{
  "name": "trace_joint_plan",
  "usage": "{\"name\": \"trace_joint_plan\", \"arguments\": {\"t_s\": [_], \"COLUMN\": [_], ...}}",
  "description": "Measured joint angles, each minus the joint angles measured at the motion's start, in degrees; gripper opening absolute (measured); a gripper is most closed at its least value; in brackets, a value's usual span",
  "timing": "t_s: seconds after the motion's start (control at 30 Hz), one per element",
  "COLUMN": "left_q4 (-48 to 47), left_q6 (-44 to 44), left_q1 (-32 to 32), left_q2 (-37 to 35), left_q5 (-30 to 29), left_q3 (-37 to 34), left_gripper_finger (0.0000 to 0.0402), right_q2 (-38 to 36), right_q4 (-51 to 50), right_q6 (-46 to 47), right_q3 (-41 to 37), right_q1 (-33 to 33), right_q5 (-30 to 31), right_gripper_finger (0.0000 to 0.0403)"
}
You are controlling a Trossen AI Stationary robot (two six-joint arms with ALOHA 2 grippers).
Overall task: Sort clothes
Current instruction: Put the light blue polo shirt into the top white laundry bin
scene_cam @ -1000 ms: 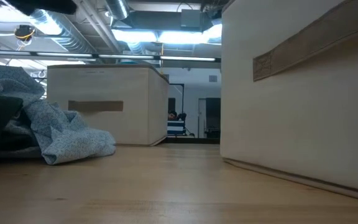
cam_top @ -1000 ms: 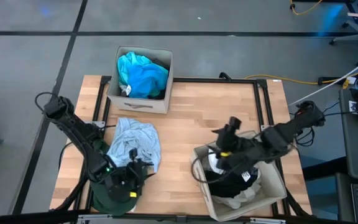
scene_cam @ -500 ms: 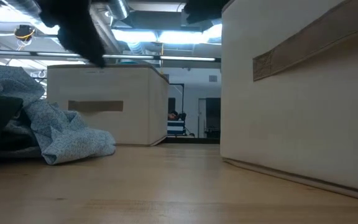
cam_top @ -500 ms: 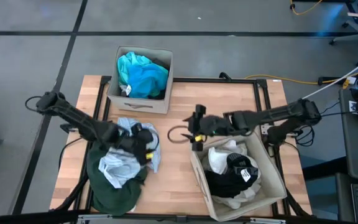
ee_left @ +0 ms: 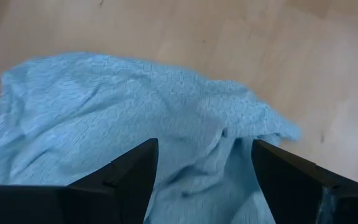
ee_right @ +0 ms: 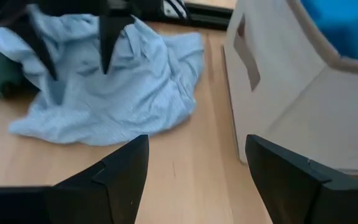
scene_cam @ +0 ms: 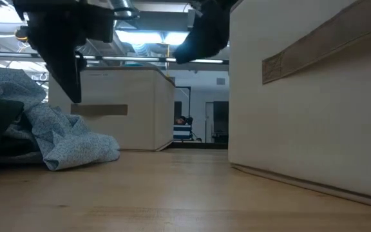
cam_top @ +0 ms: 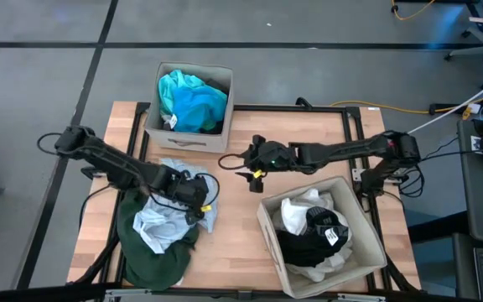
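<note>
A pale blue garment (cam_top: pixel 174 172) lies crumpled on the table's left half, its near part resting on a dark green garment (cam_top: pixel 153 260). My left gripper (cam_top: pixel 199 201) hovers open over the pale blue cloth (ee_left: pixel 135 106), one finger to each side and pointing steeply down. In the low view its fingers (scene_cam: pixel 69 71) end above the cloth (scene_cam: pixel 63 138). My right gripper (cam_top: pixel 237 161) hangs open over the table's middle, facing the pale blue garment (ee_right: pixel 110 87) and touching nothing.
A beige box (cam_top: pixel 183 138) at the far edge holds teal and bright blue clothes (cam_top: pixel 193 101). A second beige box (cam_top: pixel 267 226) at the near right holds white and black clothes (cam_top: pixel 313 231). Bare wood (cam_top: pixel 309 134) lies between the boxes.
My left gripper has swung from over the dark green garment toward the far side, and now stands over the pale blue garment, tipped more steeply down. My right gripper has left the near right box and come down toward the table's middle. The clothes have not moved.
</note>
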Motion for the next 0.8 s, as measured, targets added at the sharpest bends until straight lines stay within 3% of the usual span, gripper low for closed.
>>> {"name": "trace_joint_plan", "arguments": {"t_s": [0.2, 0.37, 0.57, 0.8], "left_q4": [2.0, -6.1, -19.3, -16.6], "left_q6": [0.1, -1.5, -9.9, -9.8], "left_q1": [0.2, 1.2, 3.2, 6.7], "left_q2": [8.2, 12.8, 12.4, 11.9], "left_q5": [0.0, -0.1, -5.5, -6.7], "left_q3": [0.0, 0.0, 0.0, -2.7], "left_gripper_finger": [0.0248, 0.0249, 0.0249, 0.0249], "right_q2": [1.5, 1.7, 2.3, 2.3], "right_q4": [0.0, -0.4, -1.2, -0.8], "right_q6": [-3.0, -2.5, -2.4, -2.3], "right_q3": [-0.1, 0.0, 0.0, 0.0], "right_q1": [0.1, 0.1, 0.1, 0.1], "right_q5": [0.0, 0.0, 0.0, -0.1], "right_gripper_finger": [0.0269, 0.0269, 0.0269, 0.0269]}}
